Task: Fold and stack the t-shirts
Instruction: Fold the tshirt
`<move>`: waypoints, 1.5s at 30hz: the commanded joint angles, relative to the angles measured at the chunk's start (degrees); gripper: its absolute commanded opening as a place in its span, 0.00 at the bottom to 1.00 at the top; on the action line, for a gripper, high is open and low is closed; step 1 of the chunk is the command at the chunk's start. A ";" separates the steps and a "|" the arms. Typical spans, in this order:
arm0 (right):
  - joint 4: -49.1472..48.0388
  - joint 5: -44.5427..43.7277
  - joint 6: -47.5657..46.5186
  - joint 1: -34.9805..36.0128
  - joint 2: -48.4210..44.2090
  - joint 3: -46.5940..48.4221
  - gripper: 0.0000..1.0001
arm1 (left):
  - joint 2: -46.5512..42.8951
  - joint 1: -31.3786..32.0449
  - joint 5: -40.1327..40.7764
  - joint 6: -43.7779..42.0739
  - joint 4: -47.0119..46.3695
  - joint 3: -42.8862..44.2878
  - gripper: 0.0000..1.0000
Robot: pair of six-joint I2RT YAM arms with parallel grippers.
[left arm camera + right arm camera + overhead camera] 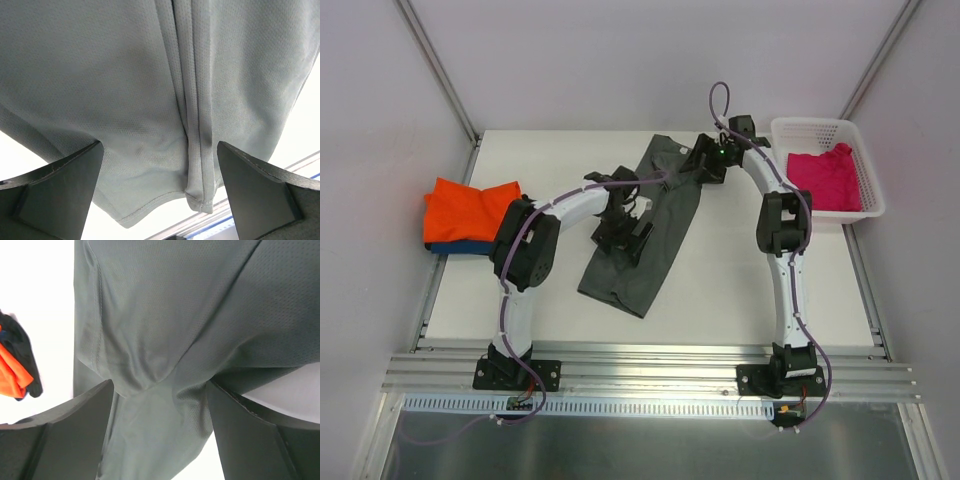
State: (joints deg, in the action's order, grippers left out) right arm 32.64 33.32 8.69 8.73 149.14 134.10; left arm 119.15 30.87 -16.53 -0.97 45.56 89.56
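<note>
Four t-shirts are in view, and by the look of it you are partway through folding the third. The dark grey t-shirt [670,235] lies on the table [730,290] as a long narrow strip, already doubled lengthwise. It slants from the middle of the far edge toward the near edge. An orange t-shirt [470,205] sits folded on a blue t-shirt [455,246] at the left edge; that is your stack. A magenta t-shirt [825,178] lies crumpled in a white mesh basket [820,125] at the far right corner, not yet begun.

Your left gripper [620,228] hangs over the lower half of the grey strip. Its claw is spread wide, with cloth and a seam beneath it and nothing clamped. Your right gripper [705,160] is at the strip's far end, its claw also apart, straddling a small pucker of fabric without pinching it.

The next move probably calls for straightening and smoothing the strip, ahead of a crosswise fold. Each claw would need to close on every layer at once, so the lengthwise fold does not slip open. One end then goes over the other before the bundle joins the orange shirt.

Plain white walls [620,60] enclose the table on three sides. The table top is flat and white. An aluminium rail [650,360] runs along the near edge and carries both arm bases.
</note>
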 commanded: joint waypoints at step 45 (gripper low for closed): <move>5.69 8.32 5.19 -3.46 -52.51 -62.96 0.81 | -25.01 -2.82 -5.33 4.92 2.16 -5.58 0.96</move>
State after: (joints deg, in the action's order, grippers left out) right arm 36.29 36.05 7.49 4.80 101.08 81.25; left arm 96.88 32.58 -14.92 -1.48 44.95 90.59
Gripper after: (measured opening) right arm 0.823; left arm 0.968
